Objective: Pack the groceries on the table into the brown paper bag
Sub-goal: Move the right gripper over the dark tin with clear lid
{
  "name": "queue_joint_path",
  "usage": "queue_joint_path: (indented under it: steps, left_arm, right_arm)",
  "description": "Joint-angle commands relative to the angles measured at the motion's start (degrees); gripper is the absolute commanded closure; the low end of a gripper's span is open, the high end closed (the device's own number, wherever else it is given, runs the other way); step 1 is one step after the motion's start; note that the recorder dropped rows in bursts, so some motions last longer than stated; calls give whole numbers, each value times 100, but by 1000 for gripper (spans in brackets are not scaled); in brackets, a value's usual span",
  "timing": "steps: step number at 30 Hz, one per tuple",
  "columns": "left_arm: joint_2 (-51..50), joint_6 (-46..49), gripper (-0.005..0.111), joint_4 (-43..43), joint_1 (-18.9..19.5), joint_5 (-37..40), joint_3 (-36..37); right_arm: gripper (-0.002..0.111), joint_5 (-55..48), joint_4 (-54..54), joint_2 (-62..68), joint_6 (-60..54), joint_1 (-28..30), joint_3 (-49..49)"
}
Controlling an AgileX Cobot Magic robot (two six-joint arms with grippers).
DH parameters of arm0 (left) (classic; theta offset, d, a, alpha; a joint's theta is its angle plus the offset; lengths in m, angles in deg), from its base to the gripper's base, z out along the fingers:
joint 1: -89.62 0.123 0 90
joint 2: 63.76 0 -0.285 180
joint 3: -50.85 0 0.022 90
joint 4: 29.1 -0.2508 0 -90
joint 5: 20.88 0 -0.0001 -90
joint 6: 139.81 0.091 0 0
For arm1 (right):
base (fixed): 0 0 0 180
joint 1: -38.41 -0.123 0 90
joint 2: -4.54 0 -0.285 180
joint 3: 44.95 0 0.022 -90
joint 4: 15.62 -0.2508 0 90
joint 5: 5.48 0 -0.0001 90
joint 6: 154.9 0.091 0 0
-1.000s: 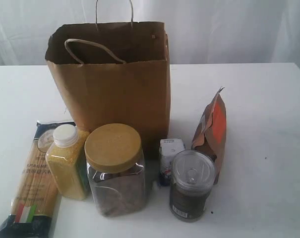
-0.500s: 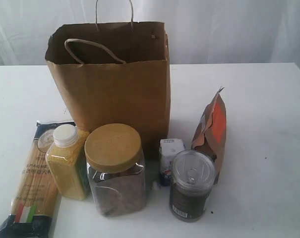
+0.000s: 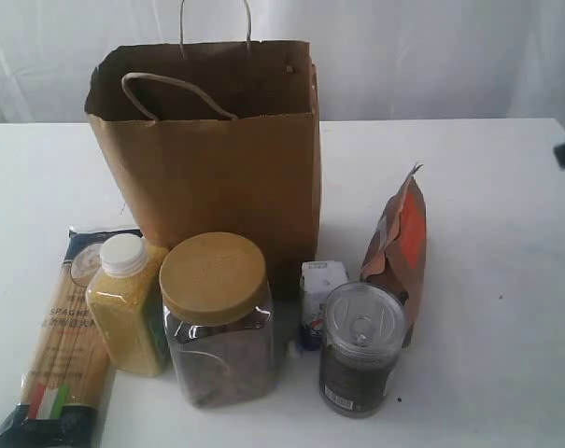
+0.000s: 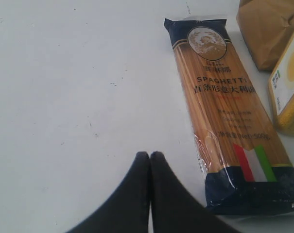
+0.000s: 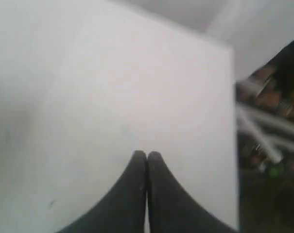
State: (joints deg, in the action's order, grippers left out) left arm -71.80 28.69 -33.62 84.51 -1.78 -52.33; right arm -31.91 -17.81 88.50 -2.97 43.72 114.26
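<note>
Six groceries sit on the tabletop (image 3: 487, 187) before one upright, open brown paper bag (image 3: 207, 159): one flat spaghetti packet (image 3: 67, 355), one yellow-grain bottle (image 3: 128, 313), one clear tan-lidded jar (image 3: 217, 322), one small white-blue carton (image 3: 317, 297) partly hidden by one dark clear-lidded jar (image 3: 359, 350), and one brown orange-labelled pouch (image 3: 399, 247). We see the left pincer (image 4: 150, 156), pressed together and empty, near the spaghetti packet but apart from it. The right pincer (image 5: 147, 156), likewise pressed together, hangs over bare tabletop.

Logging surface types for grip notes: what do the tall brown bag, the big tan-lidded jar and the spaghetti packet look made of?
Tall brown bag: matte kraft paper, creased, twisted paper handles. Big tan-lidded jar: clear glossy body, probably plastic, glass possible; matte tan lid. Spaghetti packet with dark blue ends: glossy clear film, wrinkles and glare.
</note>
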Motion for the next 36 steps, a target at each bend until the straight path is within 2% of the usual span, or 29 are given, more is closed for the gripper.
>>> queue_joint_path:
  steps: [1,2,4,7,10,11,14,16,21,24,31,34,36]
  left_arm:
    - [26,-30,107,-30,-28,181,40]
    - [26,-30,107,-30,-28,181,40]
    - [26,-30,107,-30,-28,181,40]
    - [26,-30,107,-30,-28,181,40]
    - [26,-30,107,-30,-28,181,40]
    - [26,-30,107,-30,-28,181,40]
    - [26,-30,107,-30,-28,181,40]
    - [26,-30,107,-30,-28,181,40]
    - [26,-30,107,-30,-28,181,40]
    - [26,-30,107,-30,-28,181,40]
    - [26,-30,107,-30,-28,181,40]
    - [26,-30,107,-30,-28,181,40]
    - [26,-30,107,-30,-28,181,40]
  right_arm:
    - [108,-1911,-216,923,686,-9,8]
    - [108,-2645,-382,1056,824,-9,8]
    - [108,-3168,-749,1096,881,-9,8]
    - [108,-3263,-1391,1099,881,-9,8]
    - [108,-4237,-2613,1076,142,-174,8]
    - [108,-4305,-2632,1019,154,-304,8]
    - [108,-4250,-2316,597,452,-1163,8]
    - [108,-4237,-1809,383,767,-1971,8]
    - [108,-4248,-655,271,1496,-3004,8]
    - [108,-4305,-529,248,1635,-3230,8]
    - [108,-4354,-568,248,1610,-3358,8]
    - [107,-4354,-556,248,956,-3358,8]
    - [101,-4354,-556,248,697,-3358,8]
